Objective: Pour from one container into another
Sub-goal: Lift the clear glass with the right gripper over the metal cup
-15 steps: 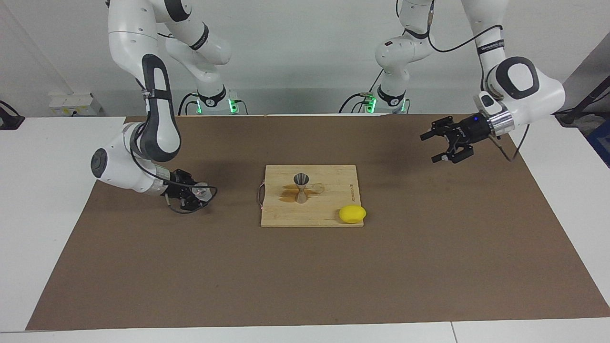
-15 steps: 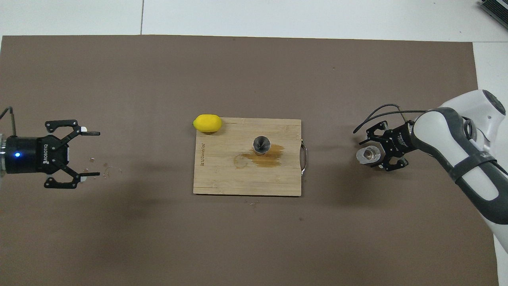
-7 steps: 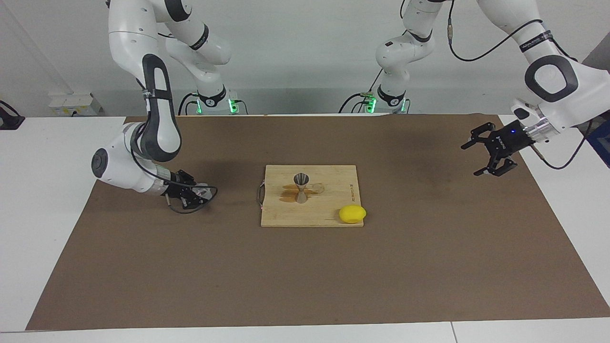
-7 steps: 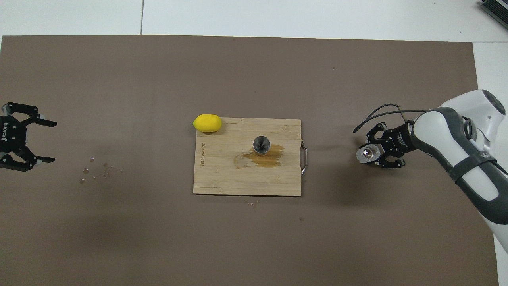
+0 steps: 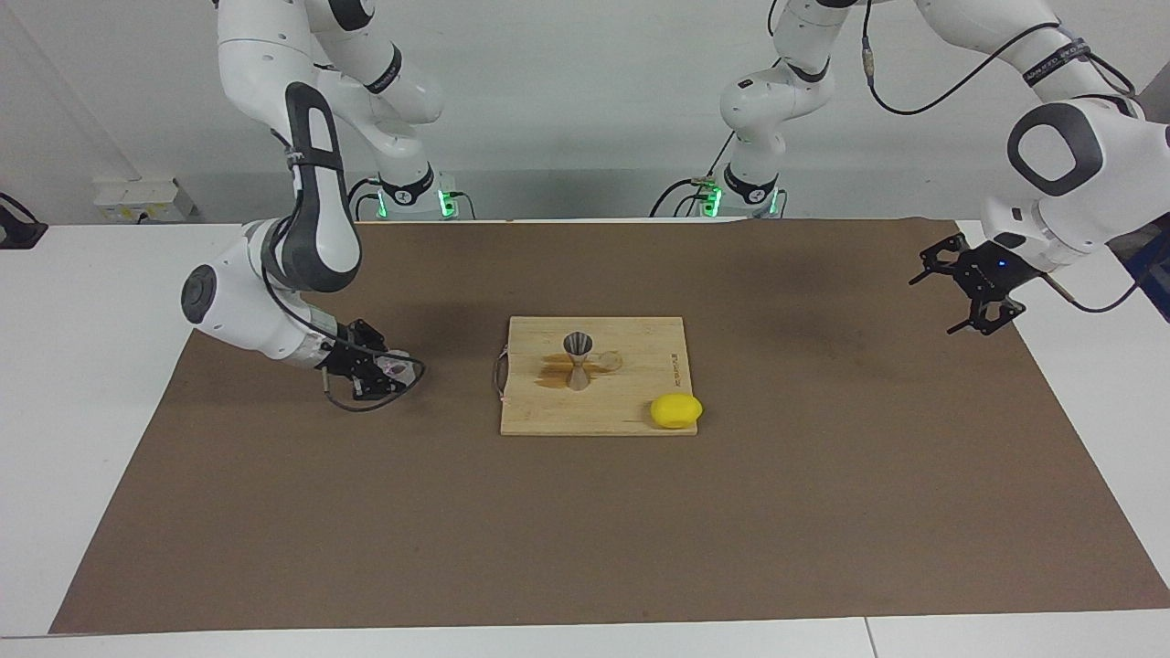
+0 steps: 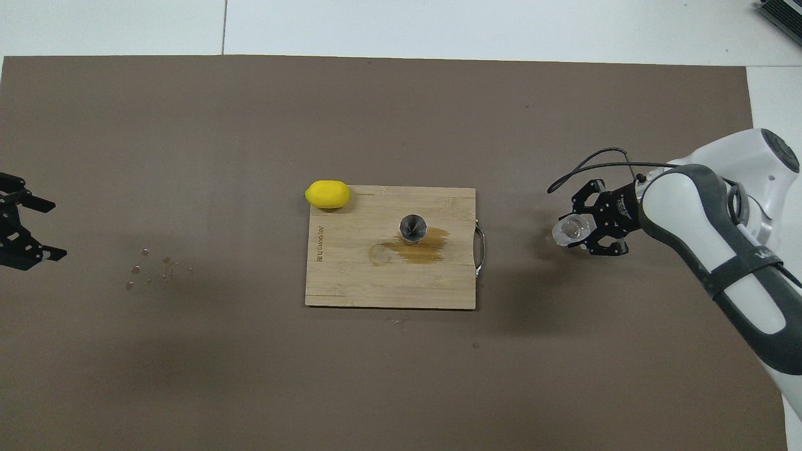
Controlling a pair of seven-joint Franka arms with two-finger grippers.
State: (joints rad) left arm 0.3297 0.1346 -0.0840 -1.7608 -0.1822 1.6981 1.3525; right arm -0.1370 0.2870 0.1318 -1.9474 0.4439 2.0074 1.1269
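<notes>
The grey metal jigger stands upright on the wooden cutting board; it also shows in the overhead view, on the board. My right gripper is shut on the clear glass cup and holds it low over the brown mat, between the board and the right arm's end of the table. In the overhead view the cup sits in the right gripper. My left gripper is open and empty over the mat's edge at the left arm's end.
A yellow lemon lies at the board's corner farther from the robots. A brown wet stain spreads on the board beside the jigger. Small droplets dot the mat near the left gripper.
The left gripper has drawn back toward the left arm's end of the table, still open. The right gripper has carried the cup a little toward the board and slightly up.
</notes>
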